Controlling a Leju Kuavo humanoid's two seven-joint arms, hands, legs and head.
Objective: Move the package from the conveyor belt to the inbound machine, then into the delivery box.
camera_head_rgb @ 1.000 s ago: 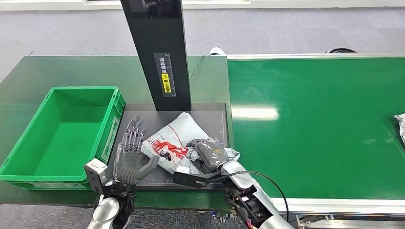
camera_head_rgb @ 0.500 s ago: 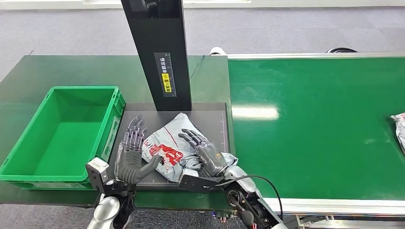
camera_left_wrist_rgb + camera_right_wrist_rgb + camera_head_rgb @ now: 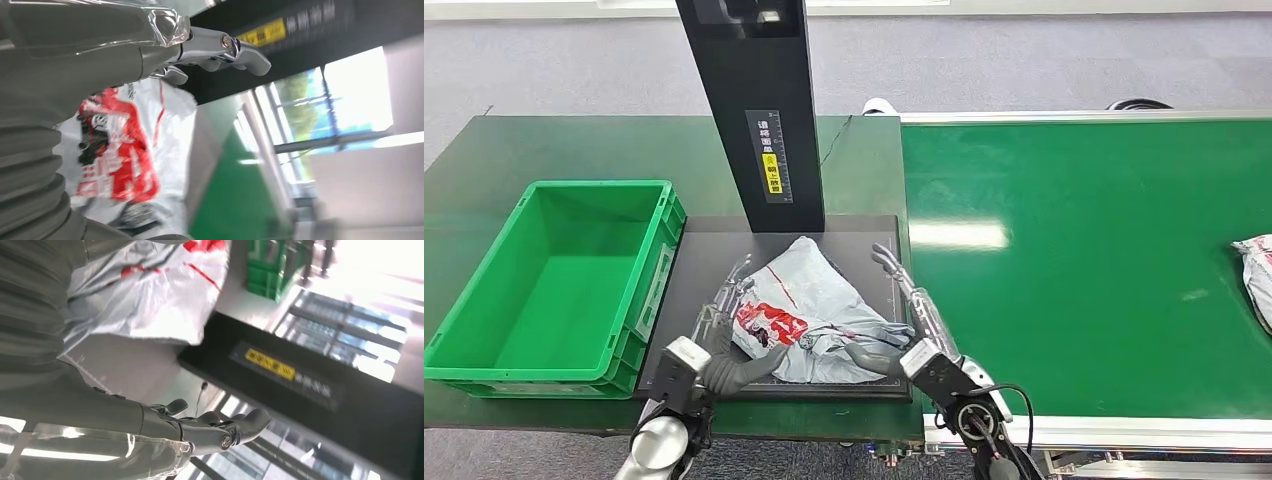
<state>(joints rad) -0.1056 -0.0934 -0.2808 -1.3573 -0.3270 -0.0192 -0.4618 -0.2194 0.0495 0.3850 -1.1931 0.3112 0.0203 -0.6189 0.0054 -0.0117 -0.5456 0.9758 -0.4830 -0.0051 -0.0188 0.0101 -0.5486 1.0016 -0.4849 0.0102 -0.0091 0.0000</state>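
Observation:
A grey package [image 3: 809,315] with red print lies crumpled on the black platform [image 3: 864,245] of the inbound machine. My left hand [image 3: 724,335] lies against the package's left edge, fingers spread along it and thumb reaching toward its near side. My right hand [image 3: 911,318] stands at the package's right edge with fingers stretched straight and apart, its thumb by the near right corner. Neither hand grips the package. The left wrist view has the package [image 3: 120,145] under my left hand [image 3: 100,55]. In the right wrist view the package [image 3: 150,290] sits beside my right hand [image 3: 100,415].
A green delivery box [image 3: 554,270] stands left of the platform, nothing inside. The machine's black post [image 3: 754,110] rises behind the package. The green conveyor belt [image 3: 1084,260] runs to the right, with another package [image 3: 1254,275] at its far right edge.
My right hand has lifted off the package and drawn back to its right side. My left hand has moved right and sunk against the package's left edge. The package has flattened a little.

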